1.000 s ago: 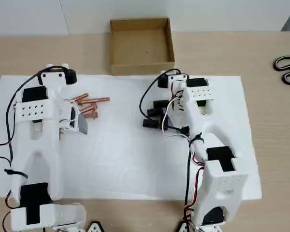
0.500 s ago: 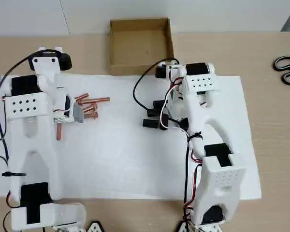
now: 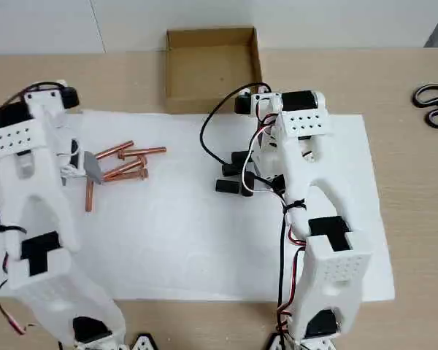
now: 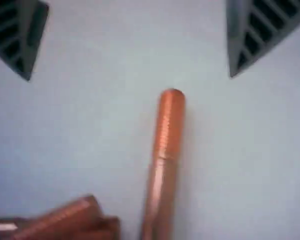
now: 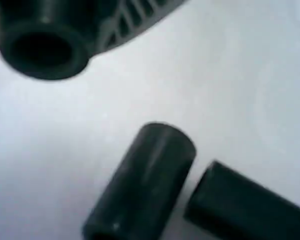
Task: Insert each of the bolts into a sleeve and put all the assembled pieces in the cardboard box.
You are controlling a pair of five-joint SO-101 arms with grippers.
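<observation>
Fingers (image 4: 250,35) of the left gripper (image 4: 129,75) stand wide apart, pointing down at the white sheet (image 3: 175,240) and holding nothing. One bolt (image 4: 165,150) lies flat on the sheet beneath the gap. We see the left arm (image 3: 40,211) stretched along the sheet's left edge and the right arm (image 3: 314,182) bent over its right half. The bolts (image 3: 124,170) are smooth copper rods, partly threaded. We count five near the far left corner, though some overlap. The sleeves (image 3: 232,172) are matte black hollow cylinders near the sheet's middle. We count at least four by the right gripper (image 3: 254,162) and cannot tell whether it clamps one. Beyond the far edge, the open cardboard box (image 3: 213,69) sits on the wooden table (image 3: 394,73).
</observation>
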